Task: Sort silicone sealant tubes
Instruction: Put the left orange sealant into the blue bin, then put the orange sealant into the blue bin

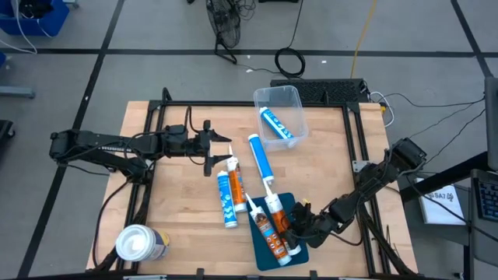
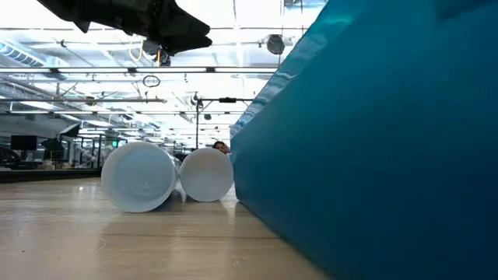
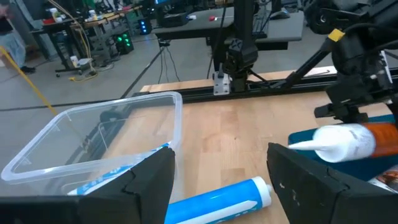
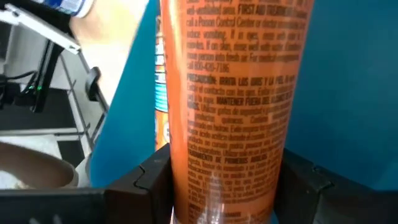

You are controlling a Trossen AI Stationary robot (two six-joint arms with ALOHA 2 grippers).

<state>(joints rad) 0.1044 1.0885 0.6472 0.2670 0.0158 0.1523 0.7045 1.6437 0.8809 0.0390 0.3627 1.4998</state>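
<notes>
An orange sealant tube [image 4: 233, 93] is over the blue tray [image 1: 299, 245] at the near right, with my right gripper [image 1: 298, 222] shut on it. A second orange tube [image 1: 267, 229] lies on the tray beside it. At the table's middle, a blue tube [image 1: 261, 159], another blue tube [image 1: 226, 201] and an orange tube [image 1: 236, 184] lie flat on the wood. One more blue tube [image 1: 276, 124] lies inside the clear bin [image 1: 294, 97]. My left gripper [image 1: 220, 153] hovers open above the table, left of the tubes, with nothing between its fingers. My right gripper pinches the orange tube's body [image 4: 230, 162], in its rear half, between its two fingers [image 4: 140, 183]. The fingers come slanting down from the table's right side and lie across the tube. The nozzle [image 3: 326, 143] points toward the far edge; whether the tube rests on the tray I cannot tell.
A fat white-topped canister [image 1: 140, 243] stands at the near left corner. A black frame rail [image 1: 233, 105] runs along the table's far edge. Bare wood lies between the bin and the tray [image 3: 236, 124].
</notes>
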